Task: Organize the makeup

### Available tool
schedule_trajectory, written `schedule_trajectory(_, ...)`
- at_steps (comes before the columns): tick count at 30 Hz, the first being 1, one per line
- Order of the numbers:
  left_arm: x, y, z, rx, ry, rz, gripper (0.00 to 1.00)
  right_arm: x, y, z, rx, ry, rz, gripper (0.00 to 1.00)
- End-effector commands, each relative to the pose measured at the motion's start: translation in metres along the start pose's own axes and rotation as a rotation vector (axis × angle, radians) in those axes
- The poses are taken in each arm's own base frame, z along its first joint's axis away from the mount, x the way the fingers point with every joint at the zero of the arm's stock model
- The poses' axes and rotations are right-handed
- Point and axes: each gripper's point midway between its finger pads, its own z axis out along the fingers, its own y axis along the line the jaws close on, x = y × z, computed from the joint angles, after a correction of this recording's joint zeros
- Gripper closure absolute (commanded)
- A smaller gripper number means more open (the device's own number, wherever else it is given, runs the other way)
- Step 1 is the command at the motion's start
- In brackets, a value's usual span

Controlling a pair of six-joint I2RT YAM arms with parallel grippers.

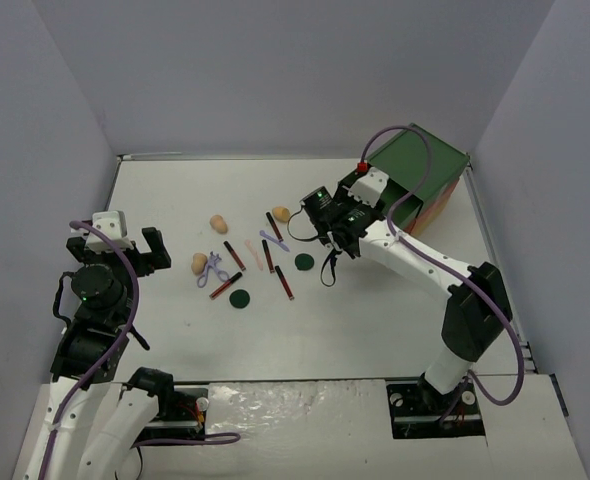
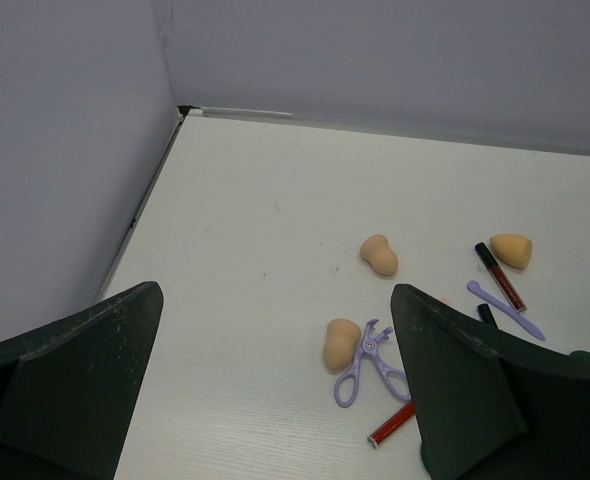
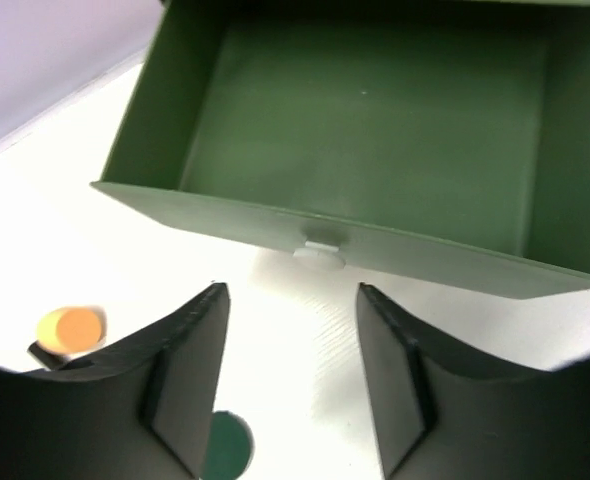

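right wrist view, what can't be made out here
All in the right wrist view:
Sponge: blurred, so its outline is unclear.
Disc: partly behind an end effector finger and cut off by the bottom edge.
Drawer: its back is cut off by the picture's edge.

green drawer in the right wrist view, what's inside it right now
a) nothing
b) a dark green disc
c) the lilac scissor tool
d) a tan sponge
a: the green drawer stands open, and all of its floor that shows is bare.
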Motion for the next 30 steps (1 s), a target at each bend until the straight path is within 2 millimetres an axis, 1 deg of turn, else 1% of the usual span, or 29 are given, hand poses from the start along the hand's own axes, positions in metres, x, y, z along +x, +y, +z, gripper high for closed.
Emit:
schedule_trajectory(1, -0.019, -0.004, 0.003, 0.007, -0.064, -0.034, 0.03, -0.046, 0.005, -0.029, -0.071, -0.055, 0.059, 0.44)
schedule_trajectory(4, -0.018, -0.004, 0.004, 0.006, -0.058, -0.032, 0.03, -0.052, 0.017, -0.048, -0.146, -0.041, -0.022, 0.39)
schedule_trajectory(5, -0.018, -0.004, 0.004, 0.006, -0.056, -0.031, 0.03, -0.054, 0.021, -0.053, -0.174, -0.039, -0.099, 0.37)
schedule_trajectory(7, -0.018, -0.004, 0.005, 0.006, -0.053, -0.030, 0.03, -0.044, 0.034, -0.065, -0.280, 0.005, -0.233, 0.35)
schedule_trajectory(8, -0.018, -0.004, 0.005, 0.006, -0.053, -0.030, 0.03, -0.037, 0.041, -0.069, -0.336, 0.028, -0.293, 0.34)
schedule_trajectory(9, -0.018, -0.004, 0.005, 0.008, -0.052, -0.030, 0.03, -0.026, 0.049, -0.075, -0.415, 0.067, -0.339, 0.33)
schedule_trajectory(10, -0.017, -0.005, 0.006, 0.011, -0.048, -0.028, 0.03, -0.013, 0.062, -0.088, -0.541, 0.115, -0.378, 0.32)
schedule_trajectory(12, -0.017, -0.006, 0.007, 0.013, -0.043, -0.028, 0.03, 0.008, 0.070, -0.099, -0.682, 0.163, -0.457, 0.31)
schedule_trajectory(13, -0.016, -0.006, 0.007, 0.013, -0.040, -0.027, 0.03, 0.022, 0.075, -0.106, -0.751, 0.203, -0.489, 0.31)
schedule_trajectory(16, -0.014, -0.006, 0.009, 0.014, -0.031, -0.025, 0.03, 0.059, 0.080, -0.110, -0.852, 0.271, -0.586, 0.33)
schedule_trajectory(19, -0.011, -0.007, 0.011, 0.012, -0.020, -0.022, 0.03, 0.097, 0.082, -0.106, -0.897, 0.349, -0.658, 0.36)
schedule_trajectory(24, -0.008, -0.007, 0.014, 0.009, -0.005, -0.015, 0.03, 0.149, 0.083, -0.095, -0.914, 0.433, -0.720, 0.43)
schedule_trajectory(26, -0.007, -0.007, 0.015, 0.008, -0.001, -0.015, 0.03, 0.165, 0.084, -0.090, -0.915, 0.456, -0.736, 0.46)
schedule_trajectory(30, -0.005, -0.008, 0.017, 0.011, 0.006, -0.013, 0.03, 0.201, 0.079, -0.080, -0.913, 0.513, -0.780, 0.49)
